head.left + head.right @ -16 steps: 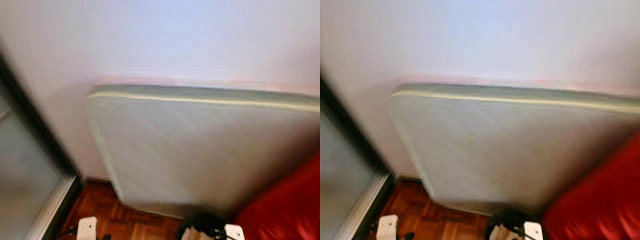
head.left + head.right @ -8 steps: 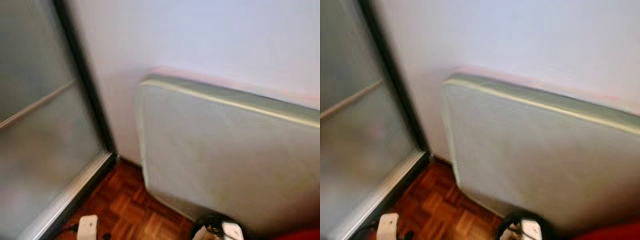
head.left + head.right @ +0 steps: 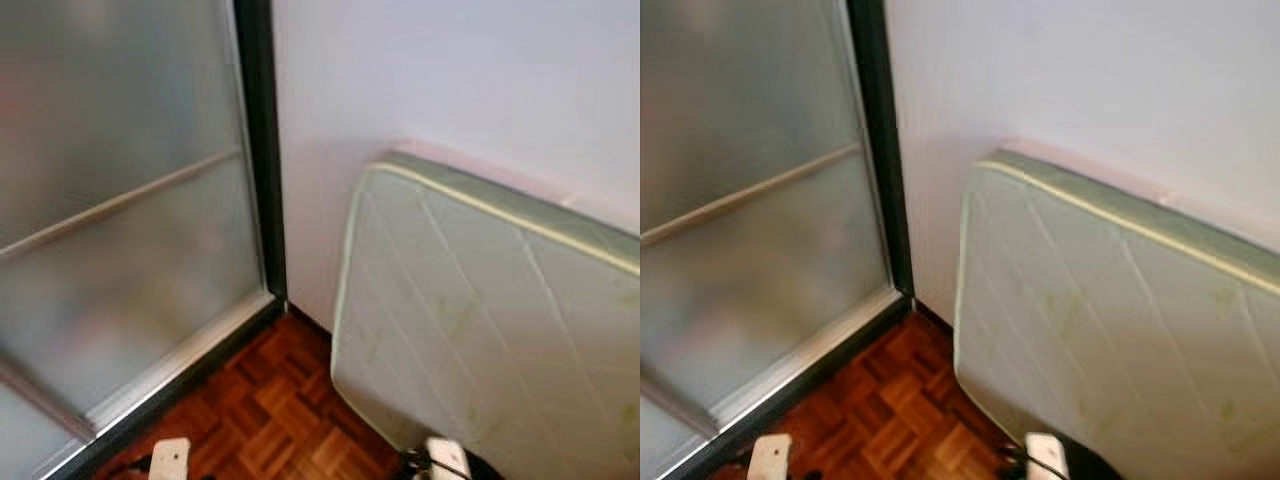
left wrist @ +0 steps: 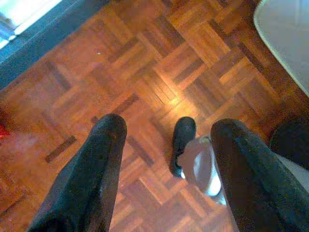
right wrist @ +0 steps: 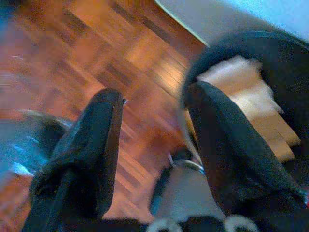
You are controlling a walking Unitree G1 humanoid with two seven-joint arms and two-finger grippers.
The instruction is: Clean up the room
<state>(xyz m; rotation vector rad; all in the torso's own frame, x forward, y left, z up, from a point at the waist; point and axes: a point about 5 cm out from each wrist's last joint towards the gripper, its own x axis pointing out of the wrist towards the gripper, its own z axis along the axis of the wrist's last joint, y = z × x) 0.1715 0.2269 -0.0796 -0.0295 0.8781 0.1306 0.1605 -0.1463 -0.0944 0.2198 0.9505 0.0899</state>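
While I steer with the left gripper (image 4: 166, 164) and right gripper (image 5: 154, 145) spread and empty above the parquet floor (image 4: 145, 72), the leaning mattress (image 3: 480, 310) could be clipped and toppled.

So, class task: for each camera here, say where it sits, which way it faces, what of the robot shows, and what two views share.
Left and right eye views: on the head, facing forward and down at a mattress leaning on the wall beside a frosted sliding door.
Left wrist view: looks down along the open left gripper at the parquet floor.
Right wrist view: looks along the open right gripper.
Wrist views share the floor and mattress edge.
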